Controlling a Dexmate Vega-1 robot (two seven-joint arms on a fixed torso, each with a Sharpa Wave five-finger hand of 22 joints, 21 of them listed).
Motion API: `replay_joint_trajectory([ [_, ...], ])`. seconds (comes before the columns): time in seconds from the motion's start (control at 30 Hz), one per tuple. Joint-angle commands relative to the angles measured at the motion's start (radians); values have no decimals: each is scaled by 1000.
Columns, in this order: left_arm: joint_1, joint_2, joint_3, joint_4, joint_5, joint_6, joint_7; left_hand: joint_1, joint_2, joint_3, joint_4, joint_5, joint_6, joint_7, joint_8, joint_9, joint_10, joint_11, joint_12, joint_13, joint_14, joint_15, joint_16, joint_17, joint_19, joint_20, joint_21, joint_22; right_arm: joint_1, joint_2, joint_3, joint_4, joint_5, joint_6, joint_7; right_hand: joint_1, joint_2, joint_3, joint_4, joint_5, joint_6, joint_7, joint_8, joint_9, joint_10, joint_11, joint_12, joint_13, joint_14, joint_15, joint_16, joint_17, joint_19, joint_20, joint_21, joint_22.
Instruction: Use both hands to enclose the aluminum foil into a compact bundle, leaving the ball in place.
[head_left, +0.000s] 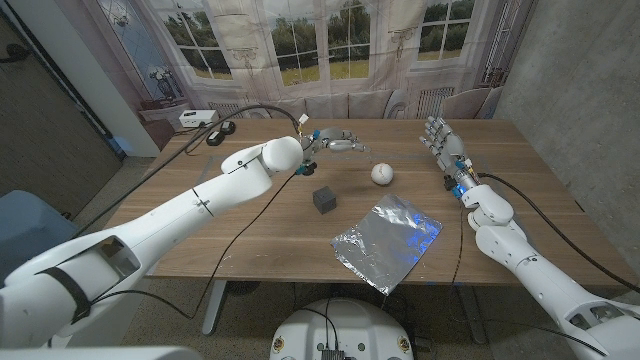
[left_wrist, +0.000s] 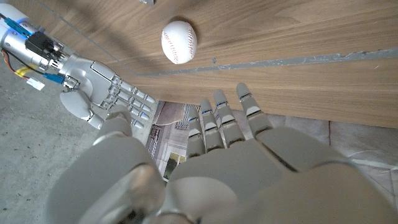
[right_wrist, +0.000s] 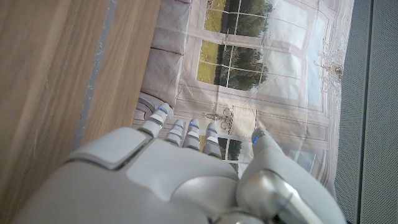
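Foil (head_left: 388, 242), a flat and lightly creased sheet, lies nearest the camera, close to the near edge of the bench (head_left: 250, 235) and a little right of its middle. A dark cube (head_left: 324, 199) sits just beyond the foil's far-left corner; the ball (head_left: 381, 174) rests farther back, near mid-bench and close to the foil's far corner. The left robot hand (head_left: 338, 141) hangs toward the far edge, left of the ball, fingers spread and holding nothing; the left wrist view shows the ball (left_wrist: 179, 42) beyond its fingertips (left_wrist: 245, 99). The right robot hand (head_left: 441, 137) stands near the far-right corner, palm upright, fingers (right_wrist: 180, 132) apart and empty. White and black items (head_left: 207, 124) lie at the far-left corner. Step in hand, as judged: approach only; neither robot hand touches the foil, which is not yet gathered. The next move calls for drawing both robot hands back toward the near edge, 1 to each side of the sheet, clear of ball and cube, then pressing the edges inward.
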Motion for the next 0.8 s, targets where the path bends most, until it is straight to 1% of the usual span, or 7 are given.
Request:
replay_joint_trajectory([
  [0.03,-164,6,152,-80,117,141,-190,45,21,18,-15,-9,31,-4,5,8,6,-9,22,20,19,-10,18,22,46,3,16,1,-9,4,6,4,13,15,9,2,1,3,-4,7,15,0,7,4,10,7,4,3,1,5,6,3,3,4,5,2],
  [0.13,-187,0,176,-88,143,166,-224,70,34,30,-22,-18,43,-4,2,9,19,-11,38,29,37,-20,30,31,82,0,26,0,-9,6,6,6,15,16,11,2,1,3,-4,7,15,1,7,4,10,7,4,3,1,4,6,3,3,5,5,2],
  [0.27,-222,-11,212,-90,182,204,-267,84,41,38,-21,-42,136,20,21,14,80,-20,88,51,113,-35,56,42,186,-14,59,-4,-12,5,8,3,17,17,12,2,1,3,-5,7,16,0,7,4,9,5,3,3,1,6,6,3,3,6,5,2],
  [0.33,-239,-19,231,-88,203,225,-287,98,37,41,-25,-48,192,25,36,21,129,-29,122,65,180,-55,81,50,277,-50,91,-4,-14,4,9,1,18,19,13,2,1,2,-5,7,17,1,7,4,10,5,3,3,2,5,6,3,3,5,5,2],
  [0.5,-287,-50,274,-57,223,268,-353,91,34,33,-14,-53,251,46,41,28,208,-34,177,91,314,-84,143,79,408,-110,142,-1,-20,3,12,-5,19,21,10,1,1,2,-5,7,19,1,8,4,12,6,4,4,3,5,6,4,3,5,5,2],
  [0.73,-371,-107,351,21,244,312,-442,54,23,17,2,-54,293,81,37,24,278,-33,218,108,402,-90,175,92,490,-146,173,-2,-24,4,16,-2,23,29,13,0,1,2,-5,7,21,1,8,4,15,8,5,4,2,6,6,4,3,6,5,2],
  [0.8,-410,-134,389,58,256,324,-481,45,21,15,6,-52,276,91,21,20,277,-31,222,114,406,-95,175,96,523,-163,187,-2,-26,7,19,3,27,35,16,0,1,1,-5,7,21,1,8,4,15,8,5,4,2,6,6,4,3,6,5,2],
])
